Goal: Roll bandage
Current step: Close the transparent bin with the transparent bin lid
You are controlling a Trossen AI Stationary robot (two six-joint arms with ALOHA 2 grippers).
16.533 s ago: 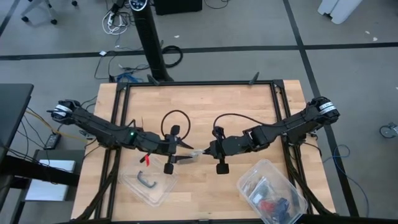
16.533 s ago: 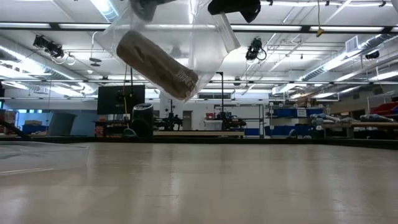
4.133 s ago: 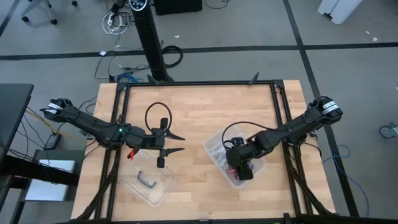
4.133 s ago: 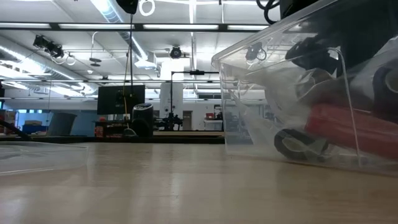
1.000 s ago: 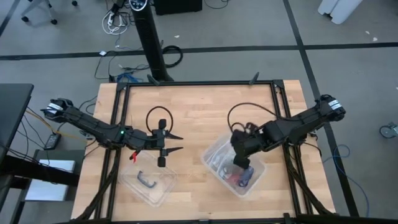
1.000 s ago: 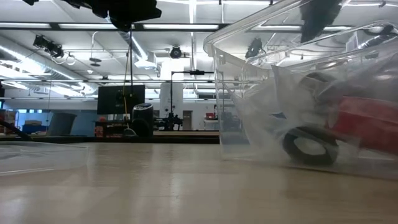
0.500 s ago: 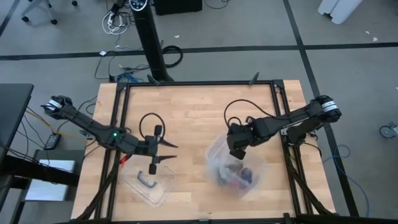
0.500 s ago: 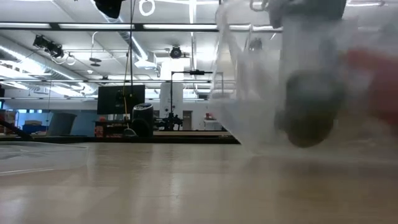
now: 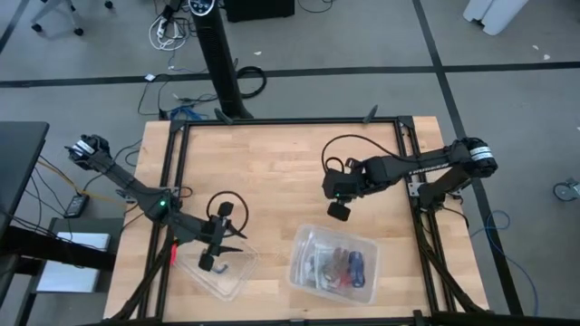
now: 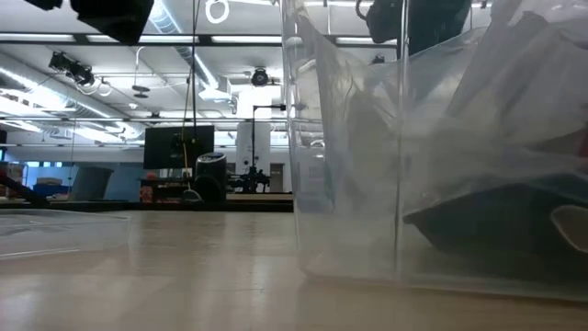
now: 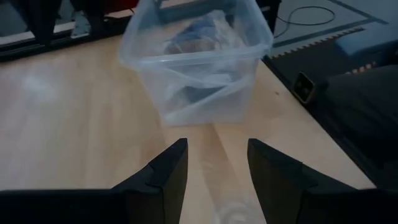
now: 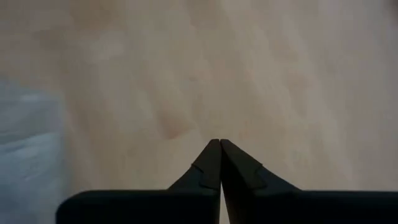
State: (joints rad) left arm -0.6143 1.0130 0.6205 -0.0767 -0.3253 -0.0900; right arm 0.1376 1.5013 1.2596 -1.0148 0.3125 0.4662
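With the tub [image 9: 332, 264] parked at the bench's [image 9: 281, 163] 5 o'clock, right gripper [image 9: 340, 212] hangs pinched empty while left gripper [image 9: 217, 256], fingers spread and empty, nears the lid [image 9: 216, 268] at 7 o'clock.

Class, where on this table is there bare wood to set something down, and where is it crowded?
Bare: the back half of the table, behind both arms, and the strip between the lid and the tub. Crowded: the front corners, where lid and tub sit.
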